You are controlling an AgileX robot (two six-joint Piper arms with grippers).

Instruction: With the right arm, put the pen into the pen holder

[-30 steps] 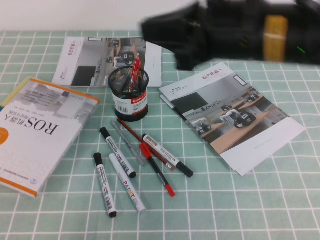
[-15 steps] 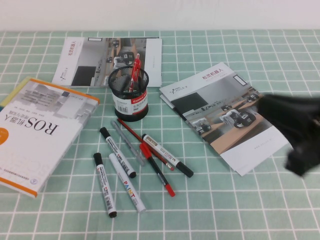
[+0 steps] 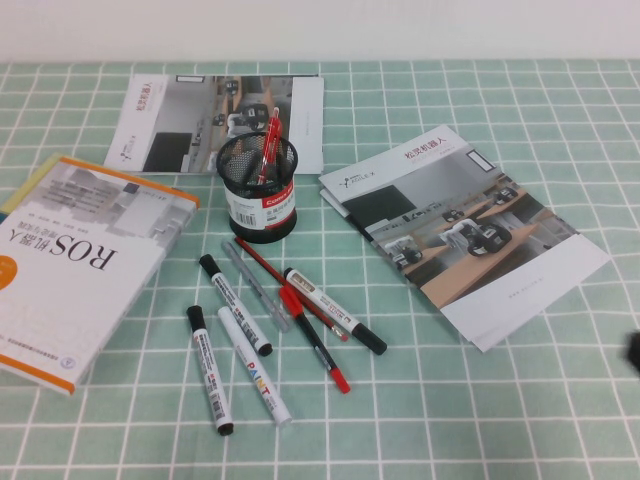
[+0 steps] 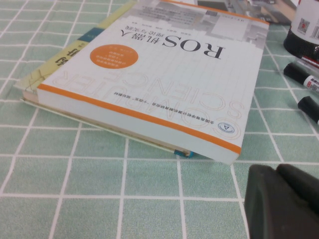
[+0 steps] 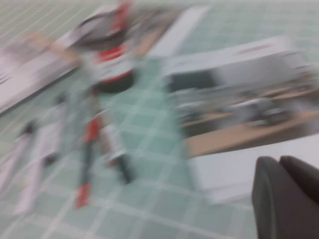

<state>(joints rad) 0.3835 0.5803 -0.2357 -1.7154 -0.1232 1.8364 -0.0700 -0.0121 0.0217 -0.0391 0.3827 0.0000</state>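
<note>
All-red plastic click pen [image 3: 270, 146] stands inside black wire-mesh pen holder [image 3: 258, 200]; right pincer [image 5: 286, 199], pressed together and empty, has withdrawn to the tabletop's [image 3: 560, 420] near right; left pincer [image 4: 284, 204] parked beside book, state unclear: task apparently complete.

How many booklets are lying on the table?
2. One booklet lies behind the pen holder, one to its right; more may hide beneath. The thick book is separate. Left tool hovers by the book; right tool near the right booklet.
</note>
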